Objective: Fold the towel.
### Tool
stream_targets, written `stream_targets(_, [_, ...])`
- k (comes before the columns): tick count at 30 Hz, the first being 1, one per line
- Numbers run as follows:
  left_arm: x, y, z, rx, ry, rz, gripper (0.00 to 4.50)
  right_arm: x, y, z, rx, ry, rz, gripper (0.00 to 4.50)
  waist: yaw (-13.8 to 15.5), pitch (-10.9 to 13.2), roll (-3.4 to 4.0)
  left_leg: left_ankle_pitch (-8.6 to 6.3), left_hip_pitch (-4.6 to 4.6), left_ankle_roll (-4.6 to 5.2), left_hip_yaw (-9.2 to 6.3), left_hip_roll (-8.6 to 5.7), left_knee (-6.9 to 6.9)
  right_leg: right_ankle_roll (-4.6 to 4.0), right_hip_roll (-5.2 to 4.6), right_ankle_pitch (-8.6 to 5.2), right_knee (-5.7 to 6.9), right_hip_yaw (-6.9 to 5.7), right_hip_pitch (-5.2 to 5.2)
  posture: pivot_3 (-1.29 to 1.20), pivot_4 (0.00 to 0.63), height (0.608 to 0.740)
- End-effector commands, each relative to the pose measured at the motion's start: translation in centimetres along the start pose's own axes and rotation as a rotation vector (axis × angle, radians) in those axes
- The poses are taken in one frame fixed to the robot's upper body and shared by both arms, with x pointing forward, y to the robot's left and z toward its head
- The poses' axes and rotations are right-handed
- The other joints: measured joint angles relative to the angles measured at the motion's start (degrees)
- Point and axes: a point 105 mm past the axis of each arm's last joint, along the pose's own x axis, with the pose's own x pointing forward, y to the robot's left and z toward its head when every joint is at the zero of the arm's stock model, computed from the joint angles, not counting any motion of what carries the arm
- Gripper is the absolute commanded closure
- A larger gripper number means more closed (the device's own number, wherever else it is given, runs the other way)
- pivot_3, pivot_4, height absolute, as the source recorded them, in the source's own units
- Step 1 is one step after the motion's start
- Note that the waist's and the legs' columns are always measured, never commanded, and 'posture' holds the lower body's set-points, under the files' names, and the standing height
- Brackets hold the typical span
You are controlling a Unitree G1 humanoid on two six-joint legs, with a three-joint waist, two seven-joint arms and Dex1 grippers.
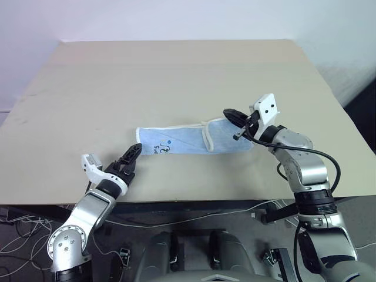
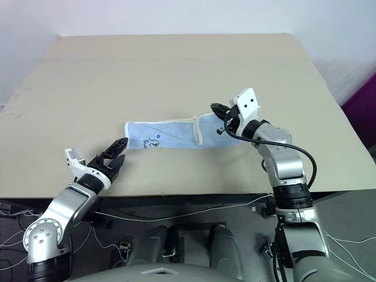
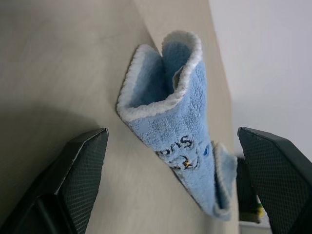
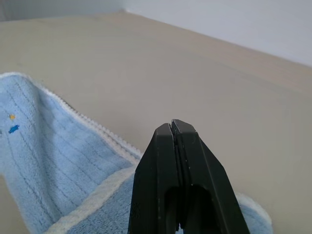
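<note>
Towel (image 1: 188, 138): light blue terry, white edging, dark print; lay as long narrow folded strip near front of tan table (image 1: 176, 76). Left gripper (image 1: 130, 158): fingers spread wide, empty, just off strip's printed end. Right gripper (image 1: 237, 122): fingers pressed together, holding nothing, above strip's far end. Step judged: lengthwise fold done, strip released. Next move called for: regrasp one end, carry over to other
</note>
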Motion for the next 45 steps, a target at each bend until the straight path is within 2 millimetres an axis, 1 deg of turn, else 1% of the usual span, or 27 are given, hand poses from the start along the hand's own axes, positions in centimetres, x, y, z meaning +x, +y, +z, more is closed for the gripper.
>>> stream_targets(1, [-0.3, -2.6, 3.0, 0.056, -0.109, -0.132, 0.65, 0.0, -0.1, 0.7, -0.025, -0.023, -0.005, 4.5, -0.1, 0.0, 0.01, 0.0, -0.01, 0.0, 0.0, 0.0, -0.01, 0.0, 0.0, 0.0, -0.01, 0.0, -0.01, 0.0, 0.15, 0.74])
stream_targets(3, [-0.5, -3.1, 3.7, 0.063, -0.123, -0.17, 1.28, -0.1, -0.2, 0.6, -0.026, -0.02, -0.01, 4.5, -0.1, 0.0, 0.01, 0.0, -0.03, -0.01, 0.01, 0.0, -0.04, -0.01, 0.0, 0.0, -0.03, 0.01, -0.04, 0.0, 0.15, 0.74])
stream_targets(5, [-0.7, -3.7, 4.6, 0.045, -0.145, -0.218, 2.01, -0.2, -0.3, 0.5, -0.026, -0.017, -0.016, 4.5, -0.1, 0.0, 0.02, 0.0, -0.04, -0.01, 0.01, 0.0, -0.07, -0.01, 0.0, 0.0, -0.04, 0.01, -0.06, 0.0, 0.15, 0.74])
stream_targets(7, [-0.7, -3.9, 5.1, 0.032, -0.156, -0.237, 2.7, -0.3, -0.4, 0.4, -0.025, -0.015, -0.022, 4.5, -0.1, 0.0, 0.02, 0.0, -0.05, -0.01, 0.01, 0.01, -0.08, -0.01, 0.0, 0.0, -0.05, 0.01, -0.07, 0.0, 0.15, 0.74])
stream_targets(8, [-0.5, -3.8, 5.1, 0.044, -0.151, -0.234, 2.97, -0.3, -0.4, 0.3, -0.025, -0.014, -0.024, 4.5, 0.0, 0.0, 0.01, 0.0, -0.05, -0.01, 0.01, 0.01, -0.08, -0.01, -0.01, 0.0, -0.05, 0.01, -0.07, 0.0, 0.15, 0.74])
stream_targets(11, [0.9, -3.5, 4.2, 0.091, -0.082, -0.203, 4.03, -0.3, -0.3, 0.1, -0.023, -0.011, -0.026, 4.5, 0.1, 0.0, 0.01, 0.0, -0.06, -0.01, 0.01, -0.01, -0.08, -0.01, -0.02, 0.0, -0.06, 0.0, -0.05, 0.0, 0.15, 0.74])
stream_targets(14, [2.2, -3.2, 3.0, 0.114, 0.0, -0.192, 4.03, -0.2, -0.1, 0.0, -0.02, -0.013, -0.024, 4.5, 0.0, 0.0, 0.0, 0.0, -0.06, -0.01, 0.02, -0.02, -0.08, -0.01, 0.0, 0.0, -0.06, 0.0, -0.05, 0.0, 0.15, 0.74])
stream_targets(17, [3.1, -1.2, 1.6, 0.15, 0.098, -0.133, 4.03, -0.1, -0.1, 0.0, -0.019, -0.014, -0.024, 4.5, -0.1, 0.0, 0.01, 0.01, -0.06, -0.01, 0.03, -0.01, -0.08, 0.0, 0.04, 0.0, -0.06, 0.0, -0.06, 0.0, 0.15, 0.74])
stream_targets(19, [3.2, -0.2, 0.9, 0.147, 0.15, -0.108, 4.03, -0.2, -0.1, -0.1, -0.019, -0.014, -0.026, 4.5, -0.2, 0.0, 0.01, 0.01, -0.06, -0.02, 0.04, 0.0, -0.08, 0.0, 0.07, 0.01, -0.06, 0.0, -0.07, 0.0, 0.15, 0.74])
stream_targets(21, [2.7, 0.8, 0.5, 0.158, 0.203, -0.075, 4.03, -0.4, -0.2, -0.1, -0.02, -0.014, -0.034, 4.5, -0.2, 0.0, 0.0, 0.01, -0.08, -0.02, 0.04, 0.01, -0.09, 0.01, 0.07, 0.01, -0.06, 0.0, -0.11, 0.0, 0.15, 0.74])
stream_targets(27, [0.7, 3.4, 0.3, 0.18, 0.275, 0.038, 4.03, -0.9, -0.3, -0.2, -0.019, -0.012, -0.045, 4.5, -0.6, 0.0, 0.03, 0.03, -0.09, -0.09, 0.05, 0.03, -0.17, 0.01, 0.03, 0.01, -0.05, 0.07, -0.19, 0.0, 0.15, 0.74])
stream_targets(29, [-0.1, 3.5, 0.2, 0.182, 0.281, 0.048, 4.03, -0.9, -0.2, -0.3, -0.017, -0.011, -0.044, 4.5, -0.7, 0.0, 0.04, 0.04, -0.08, -0.12, 0.07, 0.03, -0.28, 0.01, 0.02, 0.01, -0.06, 0.14, -0.25, 0.0, 0.15, 0.74])
stream_targets(32, [-0.7, 2.7, 0.6, 0.153, 0.249, 0.024, 4.03, -0.6, -0.1, -0.4, -0.015, -0.01, -0.04, 4.5, -0.7, 0.0, 0.03, 0.14, 0.0, -0.29, 0.22, 0.0, -0.66, 0.0, 0.0, 0.01, -0.07, 0.41, -0.43, 0.0, 0.15, 0.74])
stream_targets(34, [-1.1, 2.1, 0.8, 0.131, 0.227, 0.006, 4.03, -0.5, -0.1, -0.4, -0.014, -0.01, -0.035, 4.5, -0.6, 0.0, 0.03, 0.25, 0.01, -0.48, 0.23, 0.0, -0.82, -0.06, 0.02, -0.02, -0.06, 0.45, -0.53, 0.0, 0.15, 0.74])
stream_targets(36, [-1.5, 1.6, 0.9, 0.109, 0.209, -0.006, 4.03, -0.4, 0.0, -0.5, -0.012, -0.01, -0.03, 4.5, -0.5, 0.0, 0.03, 0.25, 0.0, -0.47, 0.23, 0.03, -0.88, -0.13, 0.04, -0.06, -0.05, 0.44, -0.58, 0.0, 0.15, 0.74])
stream_targets(38, [-2.0, 1.6, 0.8, 0.089, 0.191, 0.014, 4.03, -0.3, 0.0, -0.6, -0.011, -0.008, -0.027, 4.5, -0.5, 0.0, 0.02, 0.25, 0.0, -0.46, 0.23, 0.03, -0.89, -0.19, 0.02, -0.08, -0.04, 0.46, -0.59, 0.0, 0.15, 0.74])
stream_targets(41, [-2.2, 1.8, 0.6, 0.049, 0.167, 0.054, 3.47, -0.2, 0.2, -0.7, -0.008, -0.006, -0.018, 4.5, -0.4, 0.0, 0.02, 0.24, 0.0, -0.45, 0.23, 0.02, -0.87, -0.29, 0.0, -0.11, -0.05, 0.46, -0.59, 0.0, 0.15, 0.74])
stream_targets(45, [-1.9, 1.6, 0.1, 0.004, 0.155, 0.076, 2.17, 0.1, 0.5, -1.0, -0.006, -0.003, -0.003, 4.5, -0.2, 0.0, 0.02, 0.23, 0.0, -0.44, 0.23, 0.01, -0.86, -0.32, -0.01, -0.1, -0.05, 0.46, -0.57, 0.0, 0.15, 0.74])
